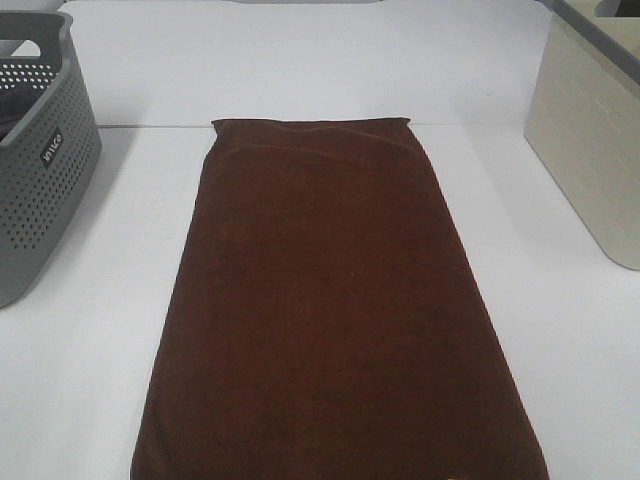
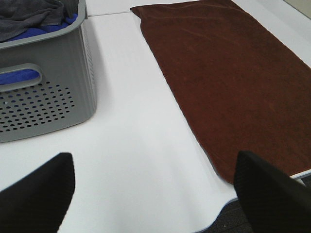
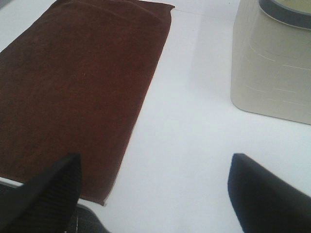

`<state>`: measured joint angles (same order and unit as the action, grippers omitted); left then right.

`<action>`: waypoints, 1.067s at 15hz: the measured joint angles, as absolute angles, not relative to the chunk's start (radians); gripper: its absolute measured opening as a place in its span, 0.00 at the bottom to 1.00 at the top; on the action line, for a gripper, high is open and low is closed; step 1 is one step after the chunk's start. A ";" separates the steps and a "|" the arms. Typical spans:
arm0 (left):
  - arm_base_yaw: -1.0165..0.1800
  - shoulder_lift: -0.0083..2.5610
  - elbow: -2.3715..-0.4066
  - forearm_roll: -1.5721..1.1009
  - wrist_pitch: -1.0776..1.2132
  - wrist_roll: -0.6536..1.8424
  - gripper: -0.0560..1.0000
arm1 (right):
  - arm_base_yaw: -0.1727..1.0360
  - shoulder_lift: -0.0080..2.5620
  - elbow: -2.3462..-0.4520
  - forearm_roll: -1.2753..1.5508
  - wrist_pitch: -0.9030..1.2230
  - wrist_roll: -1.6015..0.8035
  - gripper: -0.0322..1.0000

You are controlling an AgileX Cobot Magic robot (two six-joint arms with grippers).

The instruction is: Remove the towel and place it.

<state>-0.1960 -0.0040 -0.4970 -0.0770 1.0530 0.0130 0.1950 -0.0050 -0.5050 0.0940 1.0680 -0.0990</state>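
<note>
The towel (image 1: 335,310) is a dark reddish-brown cloth lying flat and spread lengthwise down the middle of the white table. It also shows in the left wrist view (image 2: 233,82) and in the right wrist view (image 3: 73,82). No tag shows. My left gripper (image 2: 155,194) is open and empty, above the table's near edge, left of the towel. My right gripper (image 3: 155,194) is open and empty, above the near edge, right of the towel. Neither gripper shows in the exterior high view.
A grey perforated basket (image 1: 40,160) stands at the left; the left wrist view shows its wall (image 2: 48,97) and grey and blue cloth inside. A beige bin (image 1: 595,140) stands at the right, also in the right wrist view (image 3: 272,63).
</note>
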 joint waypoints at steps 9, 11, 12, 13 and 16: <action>0.055 -0.004 -0.497 -0.083 1.052 0.026 0.82 | 0.030 -0.005 -0.505 0.094 1.068 -0.099 0.80; 0.057 -0.004 -0.497 -0.083 1.052 0.027 0.82 | 0.018 -0.005 -0.505 0.094 1.067 -0.099 0.80; 0.057 -0.004 -0.497 -0.083 1.052 0.027 0.82 | 0.017 -0.005 -0.505 0.094 1.067 -0.099 0.80; 0.057 -0.004 -0.497 -0.083 1.052 0.027 0.82 | 0.017 -0.005 -0.505 0.094 1.067 -0.099 0.80; 0.057 -0.004 -0.497 -0.083 1.052 0.027 0.82 | 0.015 -0.005 -0.505 0.094 1.067 -0.099 0.80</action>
